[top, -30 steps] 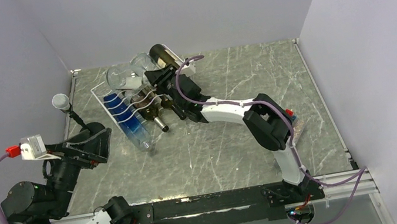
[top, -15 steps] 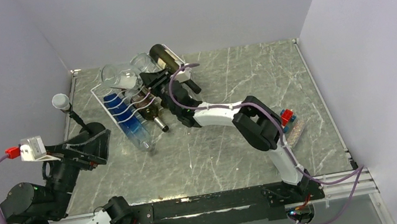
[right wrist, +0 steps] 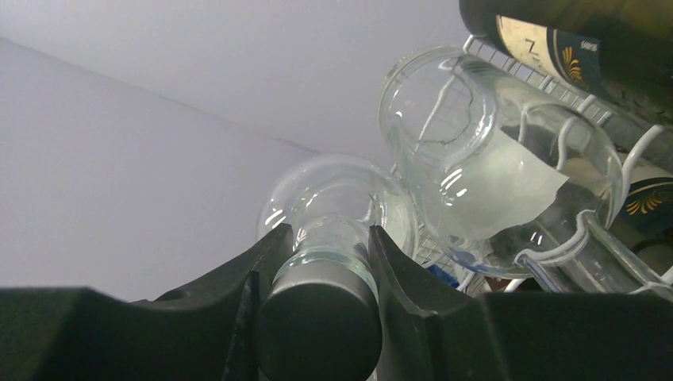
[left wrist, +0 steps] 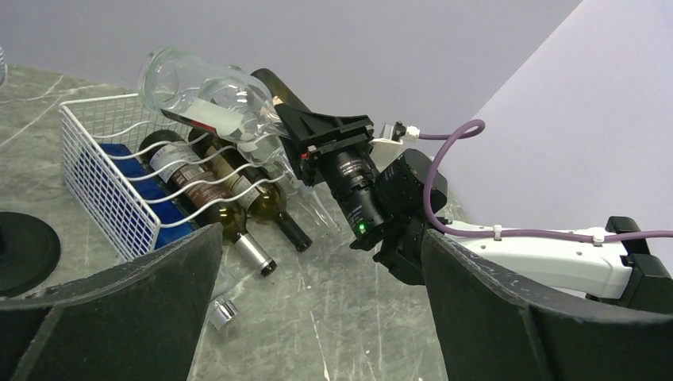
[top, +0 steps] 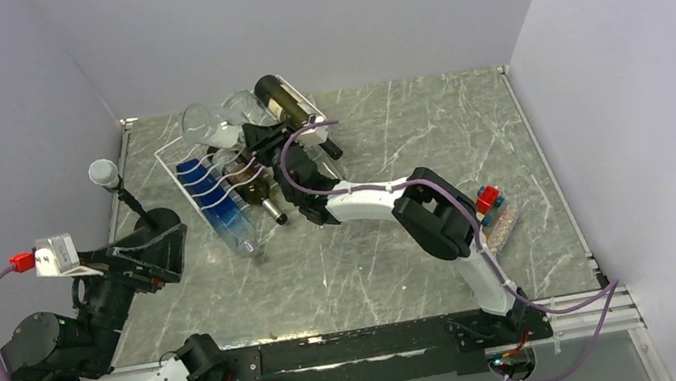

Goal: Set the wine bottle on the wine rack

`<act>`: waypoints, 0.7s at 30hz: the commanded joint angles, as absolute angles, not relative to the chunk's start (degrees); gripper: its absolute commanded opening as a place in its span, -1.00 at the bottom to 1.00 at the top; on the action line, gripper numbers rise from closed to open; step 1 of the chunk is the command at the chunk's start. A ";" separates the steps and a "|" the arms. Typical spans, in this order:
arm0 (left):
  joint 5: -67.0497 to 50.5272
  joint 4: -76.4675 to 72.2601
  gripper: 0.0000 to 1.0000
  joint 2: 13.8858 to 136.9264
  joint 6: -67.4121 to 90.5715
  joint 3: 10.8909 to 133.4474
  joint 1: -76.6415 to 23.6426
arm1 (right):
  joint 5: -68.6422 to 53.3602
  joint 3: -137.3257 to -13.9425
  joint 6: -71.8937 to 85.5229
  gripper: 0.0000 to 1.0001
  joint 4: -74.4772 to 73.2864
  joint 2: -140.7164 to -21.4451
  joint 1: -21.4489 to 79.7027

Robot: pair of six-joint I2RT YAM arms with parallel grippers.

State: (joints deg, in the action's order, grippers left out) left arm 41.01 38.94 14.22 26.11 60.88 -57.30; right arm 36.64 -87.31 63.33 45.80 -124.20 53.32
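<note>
while the left gripper (top: 161, 249) hangs with fingers wide apart near the table's left edge, beside a black microphone stand (top: 156, 220), the white wine rack (top: 179, 179) beyond it holds a blue bottle (top: 215, 204) and brown bottles (top: 259, 197). the right gripper (right wrist: 321, 254) is clamped on the dark-capped neck of a clear wine bottle (right wrist: 337, 194), which is tilted over the rack's top rods. beside it lies a second clear bottle (right wrist: 492, 175) with a blank pale label. farther back, a dark bottle (right wrist: 571, 32) bears a cream label with gold ornament, its writing too small to read.
</note>
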 commanded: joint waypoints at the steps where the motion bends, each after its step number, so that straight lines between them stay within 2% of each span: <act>1: 42.23 39.65 0.99 13.20 26.33 62.70 -57.13 | 40.83 -89.25 65.62 -1.00 67.73 -120.67 54.06; 19: 42.67 41.09 0.99 12.27 27.17 62.54 -57.13 | 49.11 -94.25 67.16 -1.00 50.84 -122.65 59.03; 21: 42.75 41.29 0.99 12.23 27.24 62.55 -57.13 | 48.70 -94.99 69.38 -0.88 47.51 -122.88 59.21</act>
State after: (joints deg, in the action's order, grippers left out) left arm 41.95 41.39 12.84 26.74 61.01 -57.30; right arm 47.57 -88.51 61.91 40.69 -124.95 58.33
